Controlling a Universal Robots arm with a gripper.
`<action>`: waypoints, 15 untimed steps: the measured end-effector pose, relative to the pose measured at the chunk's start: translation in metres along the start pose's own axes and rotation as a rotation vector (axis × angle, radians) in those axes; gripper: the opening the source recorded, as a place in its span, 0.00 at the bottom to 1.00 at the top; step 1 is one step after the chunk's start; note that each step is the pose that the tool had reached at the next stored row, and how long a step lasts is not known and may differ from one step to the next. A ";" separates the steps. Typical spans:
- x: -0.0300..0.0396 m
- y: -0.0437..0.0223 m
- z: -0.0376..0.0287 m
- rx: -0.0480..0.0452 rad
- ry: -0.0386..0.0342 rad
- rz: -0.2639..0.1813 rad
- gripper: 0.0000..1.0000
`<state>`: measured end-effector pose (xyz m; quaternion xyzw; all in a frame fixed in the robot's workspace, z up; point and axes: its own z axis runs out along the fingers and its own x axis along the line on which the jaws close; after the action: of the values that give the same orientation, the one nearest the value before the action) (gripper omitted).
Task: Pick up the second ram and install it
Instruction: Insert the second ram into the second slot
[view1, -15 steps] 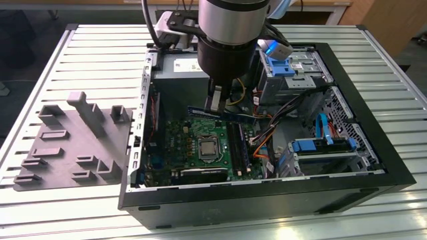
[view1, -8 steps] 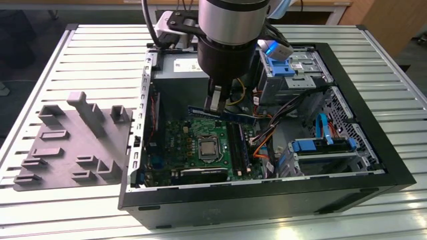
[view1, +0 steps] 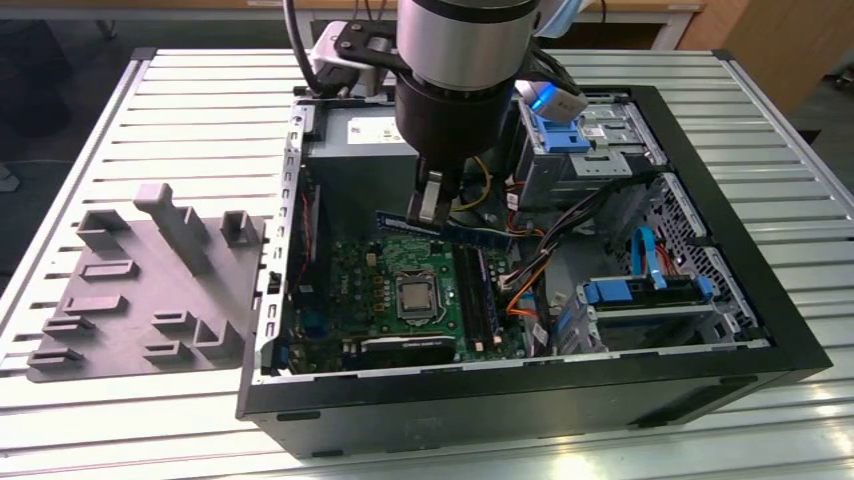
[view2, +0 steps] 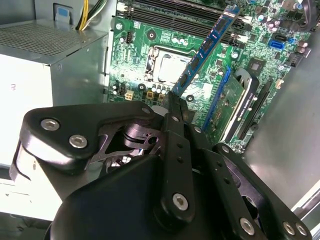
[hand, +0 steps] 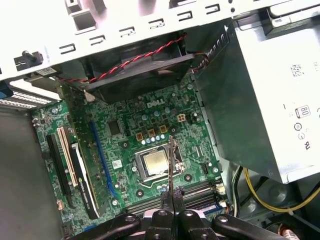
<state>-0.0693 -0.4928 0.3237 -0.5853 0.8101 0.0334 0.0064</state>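
Observation:
The second ram (view1: 461, 232) is a thin bluish board with dark chips, hanging level above the green motherboard (view1: 360, 285) inside the open computer case. My gripper (view1: 430, 208) is shut on it near its middle. In the second wrist view the ram (view2: 206, 47) juts out from the fingertips (view2: 173, 102) over the processor socket. In the first wrist view the ram (hand: 171, 160) appears edge-on, pinched by the gripper (hand: 173, 192). The long black memory slots (view1: 474, 290) lie below it, beside the socket (view1: 418, 297).
A grey power-supply box (view1: 358, 128) stands at the case's far side. Drive bays with blue clips (view1: 627, 295) and loose orange and black cables (view1: 534, 275) crowd the exterior view's right. A grey fixture tray (view1: 147, 290) lies on the slatted table outside the case.

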 end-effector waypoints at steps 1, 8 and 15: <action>0.0000 0.0000 0.0000 0.0001 -0.0001 0.002 0.11; 0.0000 0.0000 0.0001 0.0007 -0.0008 0.014 0.11; 0.0000 0.0000 0.0001 0.0016 -0.0016 0.033 0.11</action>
<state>-0.0693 -0.4928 0.3235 -0.5719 0.8196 0.0333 0.0070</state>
